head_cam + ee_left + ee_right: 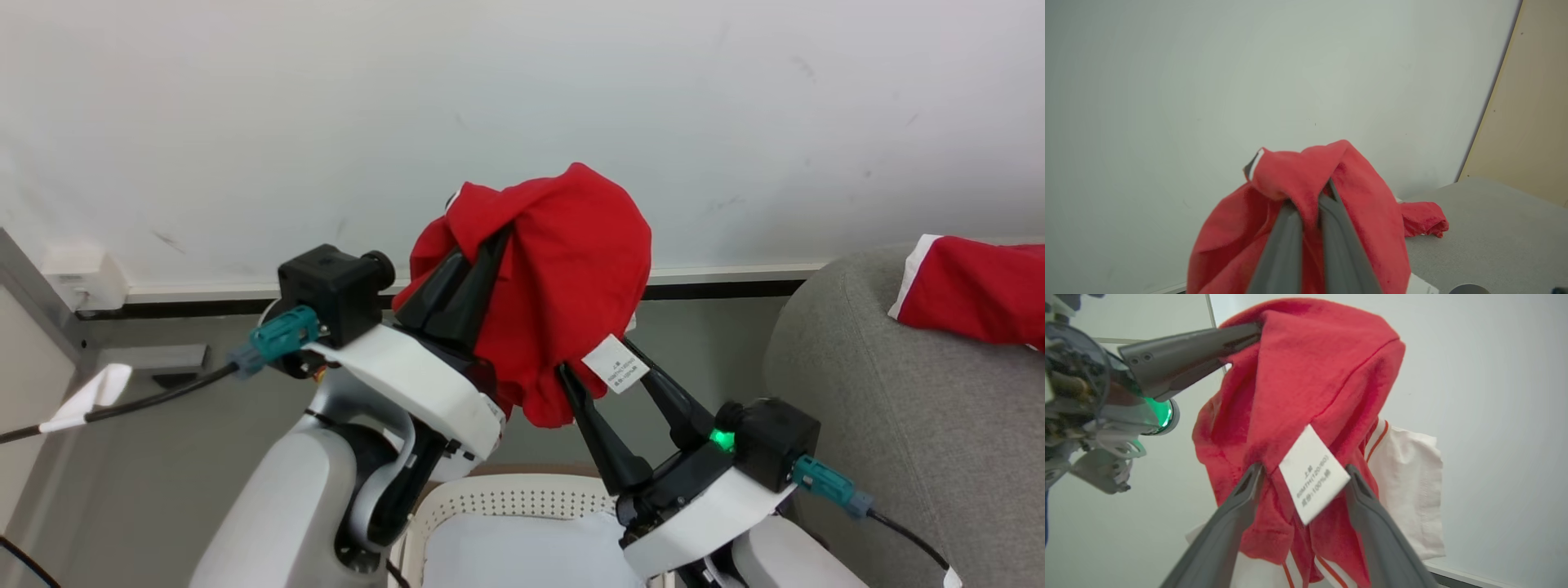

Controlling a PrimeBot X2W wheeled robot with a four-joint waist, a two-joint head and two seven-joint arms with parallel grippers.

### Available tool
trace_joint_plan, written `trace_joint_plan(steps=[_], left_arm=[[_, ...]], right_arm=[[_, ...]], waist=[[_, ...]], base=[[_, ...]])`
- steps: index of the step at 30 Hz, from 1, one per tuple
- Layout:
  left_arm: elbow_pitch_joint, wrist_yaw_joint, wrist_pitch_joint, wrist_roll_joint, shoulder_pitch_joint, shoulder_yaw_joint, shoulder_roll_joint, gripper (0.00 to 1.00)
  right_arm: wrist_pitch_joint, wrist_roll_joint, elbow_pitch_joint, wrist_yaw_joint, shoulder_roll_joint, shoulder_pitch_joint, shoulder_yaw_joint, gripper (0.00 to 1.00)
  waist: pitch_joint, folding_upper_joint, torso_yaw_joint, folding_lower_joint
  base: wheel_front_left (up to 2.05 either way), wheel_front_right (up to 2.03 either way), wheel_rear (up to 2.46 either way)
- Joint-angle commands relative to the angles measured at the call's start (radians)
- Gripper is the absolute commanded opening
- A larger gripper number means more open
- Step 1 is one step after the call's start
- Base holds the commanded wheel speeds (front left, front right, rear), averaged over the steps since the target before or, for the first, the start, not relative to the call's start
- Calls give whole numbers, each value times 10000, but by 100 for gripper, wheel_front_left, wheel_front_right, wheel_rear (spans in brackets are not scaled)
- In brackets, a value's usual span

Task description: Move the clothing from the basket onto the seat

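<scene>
Bright red soft fabric garment (571,269) (1372,212) (1310,367) is bunched up in the air, above the oval cream-white perforated plastic basket (506,496) and in front of the plain white wall (326,122). It's touching neither the basket nor the sofa

Left gripper (494,245) (1310,200) has it: I see the two dark fingers nearly together with a fold of red fabric pinched between them near the top of the bunch. The right wrist view shows the same grip from the side (1249,332)

Right gripper (596,359) (1304,469) sits at the lower edge of the bunch, jaws spread wide. Fabric and the small white printed label (616,363) (1312,473) hang in the gap between its fingers; I see no pinch there

In the right wrist view, a white panel with red stripes (1412,477) hangs behind the red part

Basket is at the bottom of the head view between my two forearms, with pale blue-white lining cloth (514,555) inside it

Large light grey fabric sofa (898,408) (1486,228) is off to my right, its rounded edge near the right arm. A second red garment with white trim (971,286) (1423,220) lies on it, well apart from the held one

Grey floor (163,425) runs between the wall and the basket
</scene>
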Motion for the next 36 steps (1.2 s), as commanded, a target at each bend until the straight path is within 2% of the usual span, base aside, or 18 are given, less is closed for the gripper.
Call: trace_joint_plan(steps=[1, 10, 11, 12, 13, 16, 25, 26, 27, 28, 29, 36], left_arm=[[40, -43, -53, -65, -96, -24, -34, 0], [265, -96, -23, -194, 11, -368, -210, 0], [305, -101, -31, -212, 27, -395, -221, 0], [337, -100, -45, -229, 51, -421, -233, 0], [360, -104, -64, -250, 72, -446, -245, 0], [452, -93, -100, -263, 108, -489, -254, 0], [631, -12, -255, -229, 149, -471, -169, 0], [634, -1, -319, -186, 145, -453, -157, 15], [650, 14, -373, -145, 150, -455, -146, 45], [674, 3, -425, -123, 176, -457, -133, 67], [699, 11, -496, -101, 213, -461, -120, 100], [813, 46, -719, -84, 449, -550, -122, 100]], right_arm=[[-1, 339, 188, -22, -40, -259, 63, 100], [-1, 2253, 1143, -22, -34, -1504, 1170, 100], [-1, 2298, 1228, -22, -34, -1629, 1229, 93], [-1, 2381, 1261, -22, -41, -1729, 1253, 45], [-1, 2448, 1282, -22, -37, -1788, 1282, 2], [1, 2354, 1383, -22, -38, -1964, 1348, 0], [-1, 1482, 1424, -22, -35, -1889, 708, 0], [-1, 1377, 1398, -22, -32, -1866, 646, 0], [-1, 1374, 1366, -22, -32, -1811, 547, 0], [-1, 1377, 1335, -22, -37, -1751, 477, 0], [-1, 1323, 1330, -22, -35, -1718, 427, 0], [-1, 1057, 1352, -22, -35, -1654, 82, 0]], waist=[[-30, 0, 88, 0], [-20, 0, 336, 0], [-13, 0, 355, 0], [-9, 0, 373, 0], [-7, 0, 390, 0], [4, 0, 429, 0], [95, 0, 383, 0], [98, 0, 368, 0], [101, 0, 352, 0], [98, 0, 335, 0], [92, 0, 317, 0], [69, 0, 205, 0]], base=[[0, 0, 0], [0, 0, 0], [0, 0, 0], [0, 0, 0], [0, 0, 0], [0, 0, 0], [0, 0, 0], [0, 0, 0], [0, 0, 0], [0, 0, 0], [0, 0, 0], [0, 0, 0]])
